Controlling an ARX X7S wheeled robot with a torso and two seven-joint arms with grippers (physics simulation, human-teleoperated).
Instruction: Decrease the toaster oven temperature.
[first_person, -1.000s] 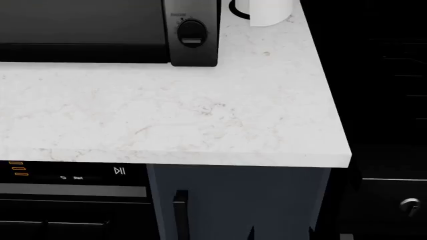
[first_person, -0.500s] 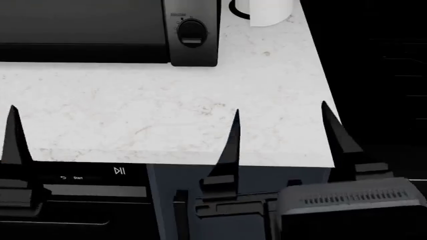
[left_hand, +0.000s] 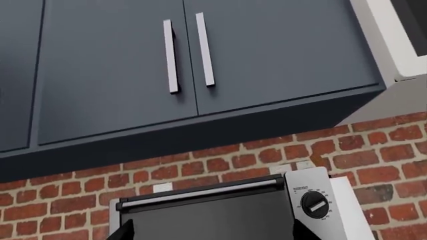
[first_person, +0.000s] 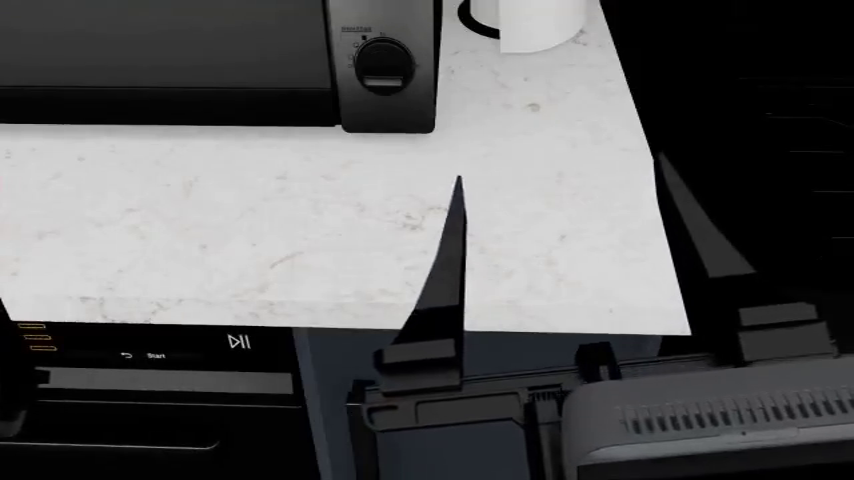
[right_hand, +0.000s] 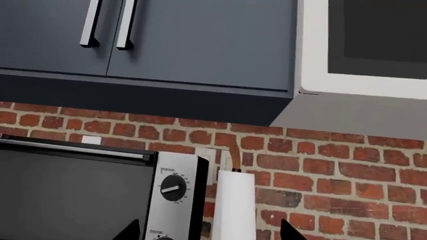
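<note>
The black toaster oven (first_person: 160, 60) stands at the back of the white counter (first_person: 267, 220). Its silver control panel has one round black knob in the head view (first_person: 384, 65). My right gripper (first_person: 561, 170) is open and empty over the counter's front right corner, well short of the panel. In the right wrist view the gripper (right_hand: 210, 232) faces the panel's upper knob (right_hand: 172, 189), with a second knob (right_hand: 163, 238) at the frame edge. My left gripper (left_hand: 212, 232) is open and empty, facing the oven door (left_hand: 207, 220); a knob (left_hand: 313, 204) shows beside it.
A white paper towel roll (first_person: 534, 25) stands right of the oven, also in the right wrist view (right_hand: 233, 205). Dark upper cabinets (right_hand: 167, 35), a brick wall (right_hand: 347, 185) and a white-framed unit (right_hand: 360, 82) hang behind. A lit control strip (first_person: 147, 350) sits under the counter edge.
My right gripper has risen and reached further over the counter. The left gripper's finger has dropped out of the head view's left side.
</note>
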